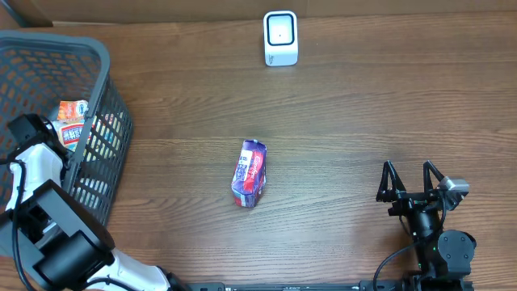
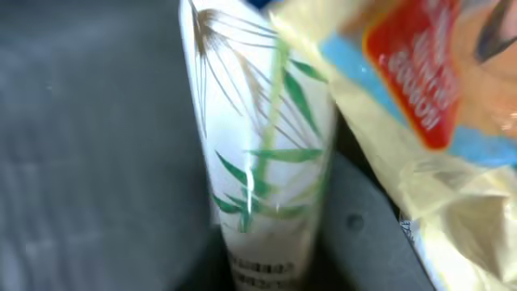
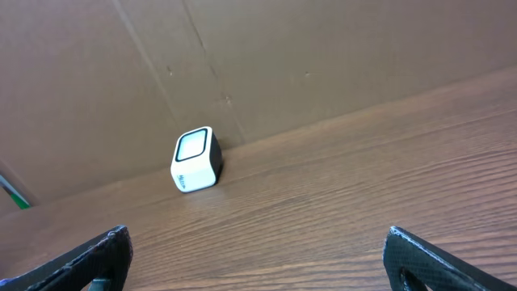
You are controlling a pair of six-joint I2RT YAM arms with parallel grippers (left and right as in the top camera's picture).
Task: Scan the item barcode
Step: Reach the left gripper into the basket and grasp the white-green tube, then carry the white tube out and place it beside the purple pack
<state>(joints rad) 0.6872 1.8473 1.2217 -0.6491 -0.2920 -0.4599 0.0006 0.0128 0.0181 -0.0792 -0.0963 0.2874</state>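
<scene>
Viewing the counter (image 1: 363,105) from overhead, I judge the scan to be at its opening step: picking an item out of the basket (image 1: 48,48) at the left. My left tool (image 1: 60,139) reaches over the basket's wall among the goods inside, and its jaws are drawn narrow. In the left wrist view a white tube (image 2: 258,162) printed with green leaves fills the middle of the frame and runs down toward the fingers, so I take it to be pinched there, though the contact itself is out of focus. A yellow packet (image 2: 420,97) with a red label lies against the tube's right side. My right tool (image 1: 408,168) is held raised above the near right of the counter, jaws spread wide and holding nothing. The scanner (image 1: 280,37) stands at the far edge, well apart from both tools. A purple carton (image 1: 250,173) lies on its side in mid-counter; I cannot tell whether it is already scanned. What is left, as I read it: lift the tube clear of the basket, carry it to the scanner, and turn its barcode, not visible here, toward the window.
</scene>
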